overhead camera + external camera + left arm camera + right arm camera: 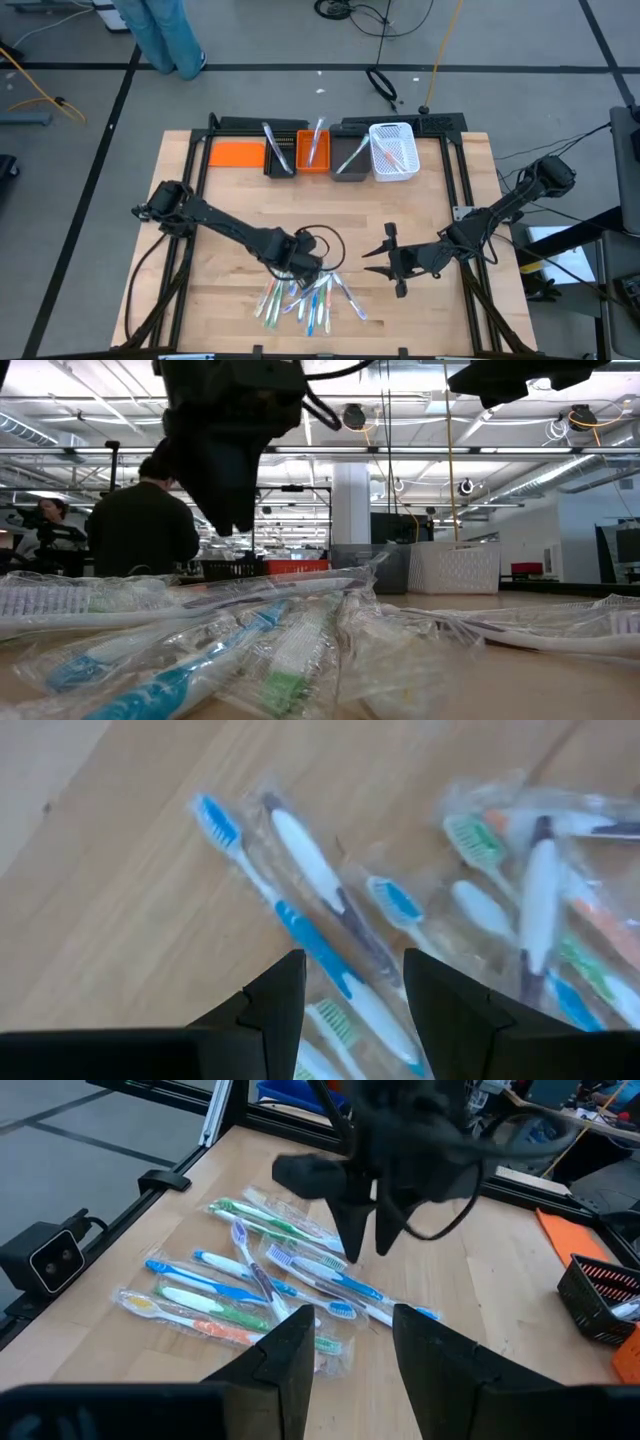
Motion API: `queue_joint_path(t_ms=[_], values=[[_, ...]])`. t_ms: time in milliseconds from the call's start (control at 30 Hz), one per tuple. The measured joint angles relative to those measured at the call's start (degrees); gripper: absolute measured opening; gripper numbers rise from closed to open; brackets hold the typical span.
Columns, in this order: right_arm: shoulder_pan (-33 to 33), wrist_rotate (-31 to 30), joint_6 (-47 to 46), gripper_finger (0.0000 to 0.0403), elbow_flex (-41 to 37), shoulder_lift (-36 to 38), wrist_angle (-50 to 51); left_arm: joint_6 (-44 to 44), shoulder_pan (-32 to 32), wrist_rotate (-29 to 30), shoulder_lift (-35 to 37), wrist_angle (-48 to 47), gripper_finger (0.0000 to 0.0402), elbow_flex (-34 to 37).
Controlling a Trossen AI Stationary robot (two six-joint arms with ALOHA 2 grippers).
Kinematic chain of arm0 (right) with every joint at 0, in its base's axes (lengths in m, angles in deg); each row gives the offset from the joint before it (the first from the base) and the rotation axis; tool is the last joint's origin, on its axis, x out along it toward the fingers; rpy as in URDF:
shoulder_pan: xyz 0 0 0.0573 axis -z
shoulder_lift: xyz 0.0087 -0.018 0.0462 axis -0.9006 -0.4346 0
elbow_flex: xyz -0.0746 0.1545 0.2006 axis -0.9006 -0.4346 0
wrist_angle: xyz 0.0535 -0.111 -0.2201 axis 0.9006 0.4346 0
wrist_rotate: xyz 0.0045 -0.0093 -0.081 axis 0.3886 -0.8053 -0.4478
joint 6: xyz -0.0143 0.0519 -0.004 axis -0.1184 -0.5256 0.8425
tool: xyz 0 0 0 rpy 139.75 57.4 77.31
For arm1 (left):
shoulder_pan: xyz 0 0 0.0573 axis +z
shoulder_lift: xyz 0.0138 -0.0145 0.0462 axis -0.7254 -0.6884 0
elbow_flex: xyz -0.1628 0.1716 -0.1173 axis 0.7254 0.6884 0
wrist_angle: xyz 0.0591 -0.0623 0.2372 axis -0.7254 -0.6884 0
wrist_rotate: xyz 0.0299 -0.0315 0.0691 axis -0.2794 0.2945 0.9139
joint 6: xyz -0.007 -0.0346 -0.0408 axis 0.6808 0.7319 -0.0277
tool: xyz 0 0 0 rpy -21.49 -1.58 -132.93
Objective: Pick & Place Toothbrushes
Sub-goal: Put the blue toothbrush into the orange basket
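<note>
Just below the left gripper (308,268) fingers, parted and empty, wrapped toothbrushes (305,298) heaped on the worktop (240,210), right gripper (380,253) fingers parted, empty, beside the heap.

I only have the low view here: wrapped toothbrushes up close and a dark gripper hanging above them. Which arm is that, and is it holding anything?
Observer: That is the left gripper, over the pile of toothbrushes. Its fingers are apart with nothing between them.
Operator: Where is the other arm?
Observer: The right gripper hovers beside the pile above the bare table, open and empty.
Operator: Any brushes sorted yet?
Observer: Yes. At the far edge, the white basket, the orange bin, the black bin and the grey bin each hold some.
</note>
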Motion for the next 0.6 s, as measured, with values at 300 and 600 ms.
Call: queue_joint_path(t_ms=[300,600], values=[[-0.01,0.0,-0.02,0.0132,0.0,0.0,-0.13,5.88,-0.9,-3.87,-0.04,8.25,0.0173,10.12],[0.0,0.0,-0.02,0.0132,0.0,0.0,-0.37,5.64,-1.23,-5.67,-0.04,18.72,0.017,14.2]])
